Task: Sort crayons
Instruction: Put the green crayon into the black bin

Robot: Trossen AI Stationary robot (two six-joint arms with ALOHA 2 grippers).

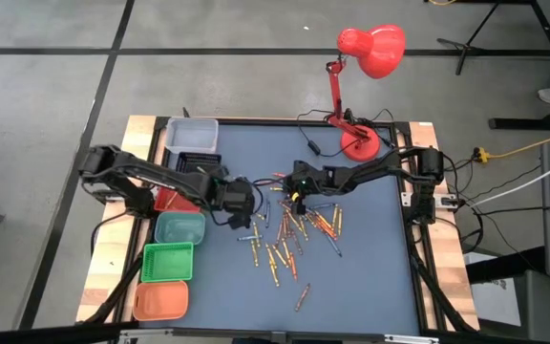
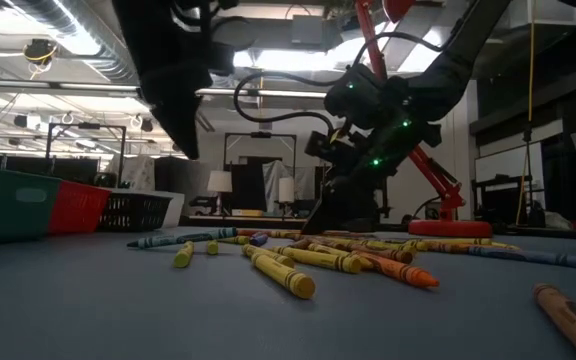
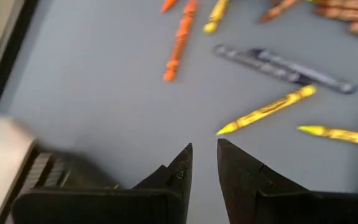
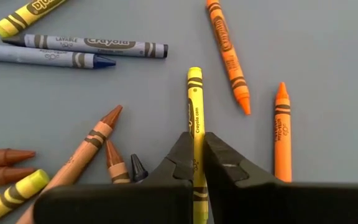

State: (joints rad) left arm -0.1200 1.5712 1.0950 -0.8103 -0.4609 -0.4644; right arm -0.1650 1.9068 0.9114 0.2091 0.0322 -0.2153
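Many crayons (image 1: pixel 289 239) lie scattered on the blue-grey mat (image 1: pixel 370 268), mid-table. My right gripper (image 4: pixel 195 142) comes in from the table's right, reaches the pile's far edge (image 1: pixel 294 199) and is shut on a yellow crayon (image 4: pixel 195 106). In the low view its fingers (image 2: pixel 333 210) reach down to the crayons. My left gripper (image 3: pixel 204 149), just left of the pile (image 1: pixel 240 204), hovers above bare mat; its fingers stand a narrow gap apart with nothing between them. A yellow crayon (image 3: pixel 269 109) and a dark blue one (image 3: pixel 284 65) lie ahead of it. My right gripper pinches the yellow crayon's wrapped shaft (image 4: pixel 195 127) between its two fingers. The fingers slant down from the table's right and lie along the crayon, whose far end sticks out past the fingertips. Whether the crayon is off the mat I cannot tell.
Along the table's left side stand a grey bin (image 1: pixel 191 134), a black one (image 1: pixel 191 161), a red one (image 1: pixel 168 199), a teal one (image 1: pixel 179 227), a green one (image 1: pixel 167 263) and an orange one (image 1: pixel 160 301). A red desk lamp (image 1: pixel 356 143) stands at the far right.
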